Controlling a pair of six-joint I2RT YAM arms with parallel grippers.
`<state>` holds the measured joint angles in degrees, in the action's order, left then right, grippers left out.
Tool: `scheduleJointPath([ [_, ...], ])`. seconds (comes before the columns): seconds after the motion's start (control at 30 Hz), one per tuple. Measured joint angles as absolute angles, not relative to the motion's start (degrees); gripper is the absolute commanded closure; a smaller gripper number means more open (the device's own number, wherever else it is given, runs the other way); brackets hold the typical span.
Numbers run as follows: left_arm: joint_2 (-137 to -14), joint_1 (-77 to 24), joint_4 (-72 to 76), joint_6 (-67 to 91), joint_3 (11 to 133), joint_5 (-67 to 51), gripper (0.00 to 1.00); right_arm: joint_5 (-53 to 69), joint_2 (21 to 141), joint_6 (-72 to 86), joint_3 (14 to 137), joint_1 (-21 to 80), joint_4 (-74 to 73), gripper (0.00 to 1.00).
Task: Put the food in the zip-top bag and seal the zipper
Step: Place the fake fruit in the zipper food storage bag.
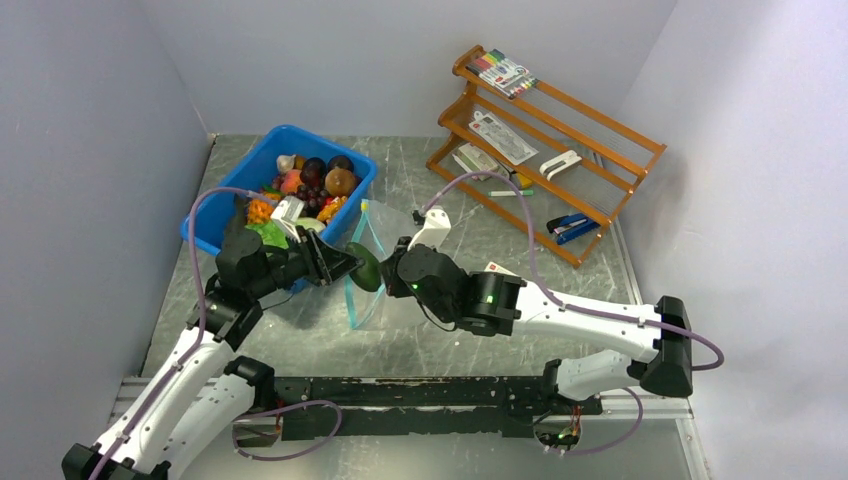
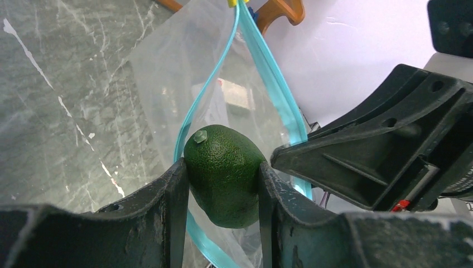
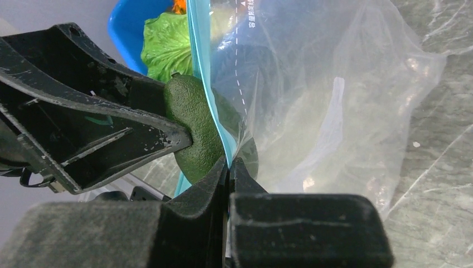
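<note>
From their bases at the near edge of the table (image 1: 450, 345), both arms reach forward and inward, so the two grippers meet nose to nose over the middle of the surface. The left arm (image 1: 190, 360) rises from the lower left, bends at the elbow and levels its wrist toward the right. The left gripper (image 1: 345, 265) is clamped on the avocado (image 2: 223, 176), one finger pressed against each flank of the dark green fruit and its stem nub facing the wrist camera. The right arm (image 1: 590, 315) lies low and long from the right, wrist pointing left. The right gripper (image 3: 228, 164) has its fingers pinched together on one lip of the zip-top bag (image 3: 334, 100), just below the teal zipper (image 3: 199, 56), which stands upright. The avocado sits right at the bag's mouth. In the left wrist view the two zipper strips spread apart to either side of it. In the right wrist view one strip crosses in front of the fruit, and the part behind the plastic is only a dim shape, so how far in it reaches cannot be told. The right gripper's black body blocks the right side of the left wrist view, and from above the right wrist hides much of the bag. Farther back, the blue bin (image 1: 225, 215) holds lettuce (image 3: 167, 50) and other toy food, partly covered by the left arm. A wooden rack (image 1: 600, 130) stands at the far right.
</note>
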<state>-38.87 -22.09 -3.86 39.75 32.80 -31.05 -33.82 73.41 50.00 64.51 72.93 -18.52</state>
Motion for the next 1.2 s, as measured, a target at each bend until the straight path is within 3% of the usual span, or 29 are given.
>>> scheduleJointPath([
  [0.23, -39.51, -22.35, -8.54, 35.35, 35.68, -31.05, 0.76, -32.95, 73.97, 50.39, 64.47, 72.9, -15.35, 1.0],
  [0.37, -39.51, -22.48, -12.23, 33.1, 36.4, -30.17, 0.62, -32.53, 74.02, 50.74, 64.05, 72.86, -14.35, 1.0],
  [0.5, -39.53, -22.57, -13.17, 30.85, 36.82, -32.77, 0.54, -32.29, 73.97, 51.11, 62.81, 72.79, -13.26, 1.0],
  [0.6, -39.53, -22.59, -12.36, 31.05, 36.71, -36.29, 0.41, -32.14, 73.82, 51.22, 61.76, 72.64, -13.08, 1.0],
  [0.77, -38.3, -22.68, -10.72, 31.64, 36.73, -40.29, 0.26, -32.1, 72.2, 51.92, 60.01, 72.4, -12.23, 1.0],
  [1.2, -39.75, -22.68, -14.48, 27.92, 43.81, -39.03, 0.3, -32.99, 68.97, 52.71, 58.08, 72.34, -12.12, 1.0],
])
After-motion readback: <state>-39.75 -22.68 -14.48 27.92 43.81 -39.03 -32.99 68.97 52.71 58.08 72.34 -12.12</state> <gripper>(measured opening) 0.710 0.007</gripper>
